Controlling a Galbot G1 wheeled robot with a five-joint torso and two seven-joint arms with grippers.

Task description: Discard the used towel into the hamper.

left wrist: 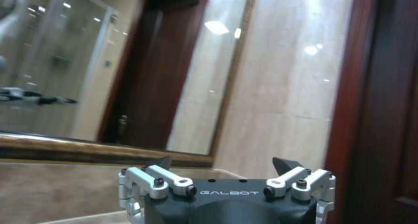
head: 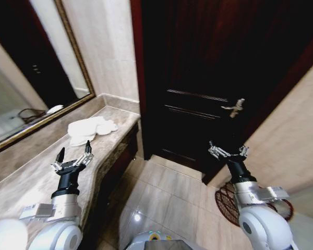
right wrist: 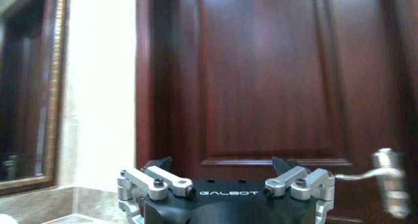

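White towel [head: 90, 128] is lying crumpled on the counter [head: 26, 179]. Left gripper [head: 73, 152] is hovering near it, fingers spread wide, empty. Right gripper [head: 228, 151] is splayed wide, well apart, above the hamper [head: 228, 200].

Bare marble counter [head: 31, 182] lies open between the left gripper [head: 73, 153] and the towel [head: 90, 129] at its 12 o'clock. The hamper [head: 235, 200] sits at the right arm's 6 o'clock; the closed door [head: 208, 78] blocks 12 o'clock.

head: high, looking down over counter [head: 36, 177] and floor; left wrist: faces mirror [left wrist: 78, 72]; right wrist: faces door [right wrist: 261, 77], near; door shared with head
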